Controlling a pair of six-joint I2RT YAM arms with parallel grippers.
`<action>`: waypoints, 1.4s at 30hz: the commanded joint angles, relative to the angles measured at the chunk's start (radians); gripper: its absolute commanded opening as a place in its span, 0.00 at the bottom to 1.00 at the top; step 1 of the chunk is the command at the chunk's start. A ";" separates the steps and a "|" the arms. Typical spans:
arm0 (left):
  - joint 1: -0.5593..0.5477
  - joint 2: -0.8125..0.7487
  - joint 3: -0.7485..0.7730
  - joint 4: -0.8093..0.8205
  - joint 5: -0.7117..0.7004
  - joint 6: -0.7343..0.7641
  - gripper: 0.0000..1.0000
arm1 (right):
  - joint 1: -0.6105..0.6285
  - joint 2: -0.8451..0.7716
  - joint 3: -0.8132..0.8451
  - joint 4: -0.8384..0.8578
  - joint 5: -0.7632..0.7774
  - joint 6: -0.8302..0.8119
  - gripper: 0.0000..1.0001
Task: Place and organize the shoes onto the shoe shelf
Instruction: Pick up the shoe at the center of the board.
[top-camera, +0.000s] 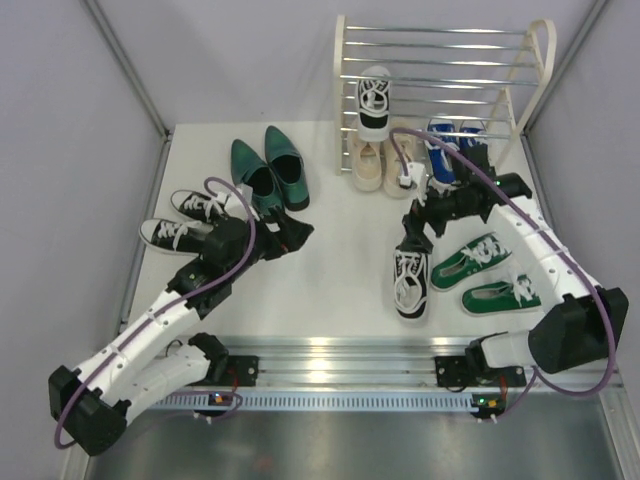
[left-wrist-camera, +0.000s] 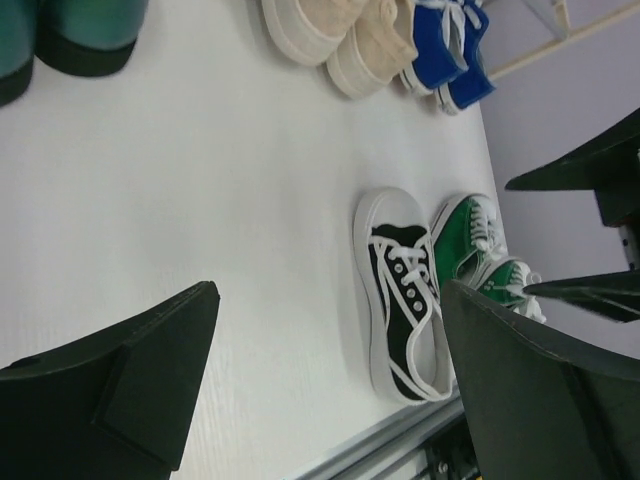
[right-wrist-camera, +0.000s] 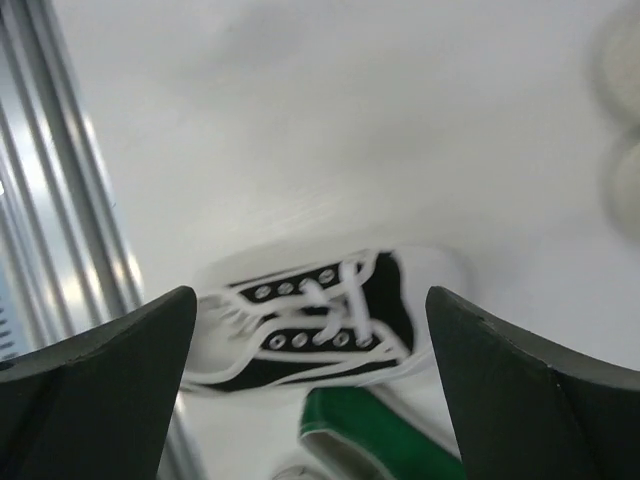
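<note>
Hovering, fingers spread, the right gripper (top-camera: 418, 238) hangs just above the black-and-white sneaker (top-camera: 410, 283), its long axis seemingly running finger to finger; the left gripper (top-camera: 292, 238), also spread, is farther off.

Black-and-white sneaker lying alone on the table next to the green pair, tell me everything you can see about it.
The black-and-white sneaker is a low-top with a black canvas-looking upper, white side stripes, white laces through metal eyelets, and a white rubber sole and toe cap. It sits upright on its sole on the white table, running front to back, close beside a green sneaker. The open right gripper hovers over it without gripping it.
</note>
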 joint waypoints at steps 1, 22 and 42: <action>0.000 0.027 -0.047 0.117 0.115 -0.045 0.97 | 0.016 -0.048 -0.130 -0.183 0.062 -0.032 0.96; 0.002 0.091 -0.340 0.505 0.249 -0.424 0.97 | 0.159 0.010 -0.367 0.108 0.560 0.315 0.02; -0.018 0.440 -0.196 0.913 0.515 -0.440 0.98 | 0.136 -0.138 -0.102 0.205 -0.188 0.418 0.00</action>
